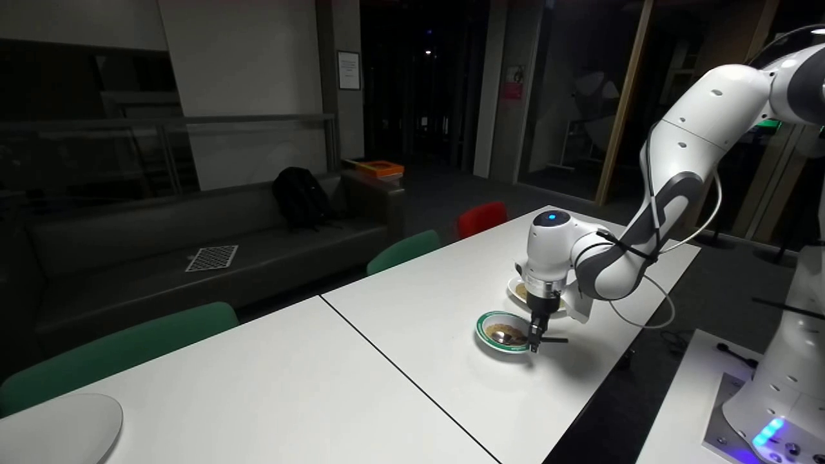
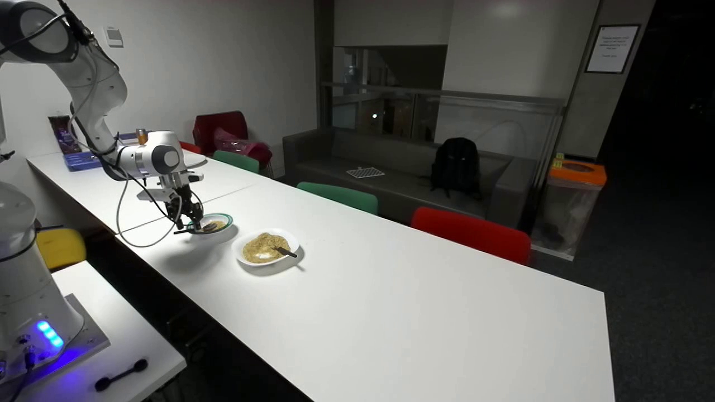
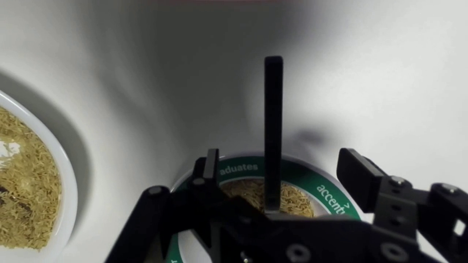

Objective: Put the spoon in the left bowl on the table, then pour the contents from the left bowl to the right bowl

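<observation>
A dark-handled spoon [image 1: 555, 339] rests in the green-rimmed left bowl [image 1: 482, 330], its shiny head among tan, rice-like contents [image 3: 294, 200] and its handle sticking out over the rim. My gripper [image 3: 279, 160] is open above that rim. In the wrist view the spoon's handle [image 3: 273, 120] runs between the two fingers, with a gap on either side. The gripper's body covers the spoon's head and much of the bowl there. The white right bowl [image 2: 238, 251] also holds tan grains and a second dark-handled utensil [image 2: 285, 252]; it stands apart from the left bowl.
Both bowls stand on the long white table [image 2: 447, 312], not far from its robot-side edge. A white plate [image 1: 64, 428] lies farther along, and a blue box [image 2: 84, 161] sits at the table's distant end. Several chairs, including a red one [image 2: 471, 231], line the opposite side.
</observation>
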Controlling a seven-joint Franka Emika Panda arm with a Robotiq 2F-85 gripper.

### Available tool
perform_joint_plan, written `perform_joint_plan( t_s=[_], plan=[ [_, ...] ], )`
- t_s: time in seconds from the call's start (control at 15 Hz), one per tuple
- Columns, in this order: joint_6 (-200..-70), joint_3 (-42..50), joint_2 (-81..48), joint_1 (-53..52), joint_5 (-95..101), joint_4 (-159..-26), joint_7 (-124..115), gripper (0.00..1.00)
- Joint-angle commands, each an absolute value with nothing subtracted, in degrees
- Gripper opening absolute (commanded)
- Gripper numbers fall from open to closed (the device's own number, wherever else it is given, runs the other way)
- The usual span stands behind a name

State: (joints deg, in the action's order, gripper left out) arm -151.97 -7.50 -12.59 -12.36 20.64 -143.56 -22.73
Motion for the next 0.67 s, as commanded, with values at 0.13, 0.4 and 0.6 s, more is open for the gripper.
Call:
perform_joint_plan(
  t_s=[0.13, 0.4, 0.6],
  plan=[
    [-149.7, -6.0, -10.9, -13.8, 19.9, -143.2, -22.8, 0.77],
    [-149.3, -5.8, -10.7, -13.7, 19.6, -142.9, -22.5, 0.66],
    [-149.3, -5.7, -10.5, -13.6, 19.6, -142.9, -22.4, 0.39]
  ],
)
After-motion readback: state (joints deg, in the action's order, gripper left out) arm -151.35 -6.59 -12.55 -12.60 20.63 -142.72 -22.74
